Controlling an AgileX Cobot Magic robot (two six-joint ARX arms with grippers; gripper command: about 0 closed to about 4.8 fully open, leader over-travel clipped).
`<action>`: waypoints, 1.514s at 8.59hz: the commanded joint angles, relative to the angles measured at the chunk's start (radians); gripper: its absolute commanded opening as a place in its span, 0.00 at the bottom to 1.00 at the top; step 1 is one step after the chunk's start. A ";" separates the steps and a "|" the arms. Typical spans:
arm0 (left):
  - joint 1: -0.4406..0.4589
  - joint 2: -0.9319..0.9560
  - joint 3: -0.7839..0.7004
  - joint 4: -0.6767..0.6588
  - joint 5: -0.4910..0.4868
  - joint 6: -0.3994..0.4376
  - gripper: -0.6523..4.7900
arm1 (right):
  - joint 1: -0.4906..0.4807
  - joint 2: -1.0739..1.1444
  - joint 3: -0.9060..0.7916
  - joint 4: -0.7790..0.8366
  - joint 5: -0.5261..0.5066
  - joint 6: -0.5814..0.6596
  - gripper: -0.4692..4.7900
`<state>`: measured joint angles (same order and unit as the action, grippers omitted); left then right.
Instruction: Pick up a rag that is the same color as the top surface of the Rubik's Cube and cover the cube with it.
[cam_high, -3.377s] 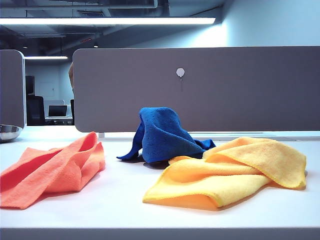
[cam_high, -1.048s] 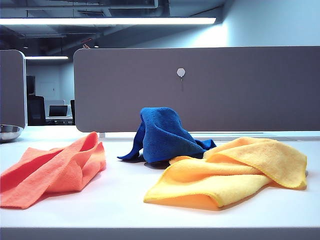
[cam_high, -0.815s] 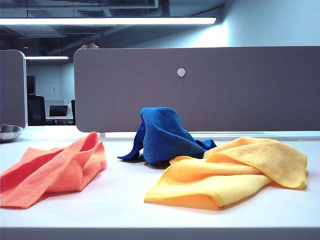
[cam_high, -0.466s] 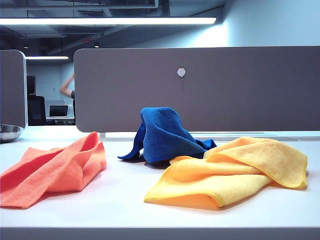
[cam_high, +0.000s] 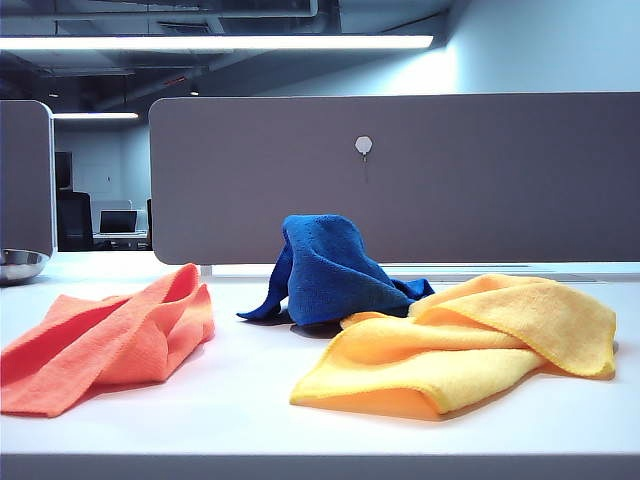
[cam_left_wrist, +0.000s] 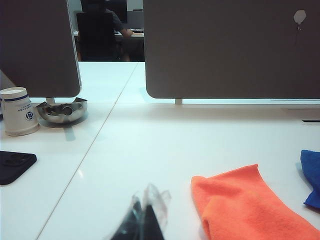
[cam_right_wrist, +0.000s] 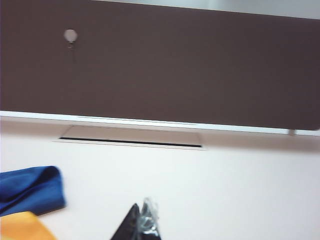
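Note:
The deep blue rag (cam_high: 325, 270) stands as a peaked mound at the middle of the white table, its edge trailing to the left. The Rubik's Cube is hidden in every view. Neither gripper shows in the exterior view. In the left wrist view my left gripper (cam_left_wrist: 146, 200) hangs shut and empty over bare table, with the orange cloth (cam_left_wrist: 245, 205) beside it and a corner of the rag (cam_left_wrist: 312, 180) farther off. In the right wrist view my right gripper (cam_right_wrist: 142, 207) is shut with nothing in it, well apart from the rag (cam_right_wrist: 30, 190).
An orange-coral cloth (cam_high: 110, 340) lies crumpled at front left and a yellow cloth (cam_high: 460, 345) at front right, overlapping the rag's foot. A grey partition (cam_high: 400, 180) closes the back. A metal bowl (cam_left_wrist: 62, 110), paper cup (cam_left_wrist: 17, 111) and black flat object (cam_left_wrist: 12, 165) sit far left.
Nothing on the table has moved. Only a person's arm behind the partition showed briefly and has gone from view.

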<state>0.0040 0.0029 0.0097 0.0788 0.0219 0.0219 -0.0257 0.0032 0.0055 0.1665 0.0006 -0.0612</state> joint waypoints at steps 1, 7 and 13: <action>-0.001 0.001 0.001 0.013 -0.003 -0.003 0.11 | 0.000 -0.001 -0.001 0.017 0.065 0.009 0.09; -0.001 0.001 0.001 0.013 0.000 -0.003 0.11 | 0.001 -0.001 -0.001 0.016 0.026 0.009 0.09; -0.001 0.001 0.001 0.005 0.000 -0.003 0.11 | 0.000 -0.001 -0.001 -0.009 0.023 0.009 0.09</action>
<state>0.0040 0.0029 0.0097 0.0746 0.0223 0.0219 -0.0254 0.0032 0.0055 0.1432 0.0231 -0.0540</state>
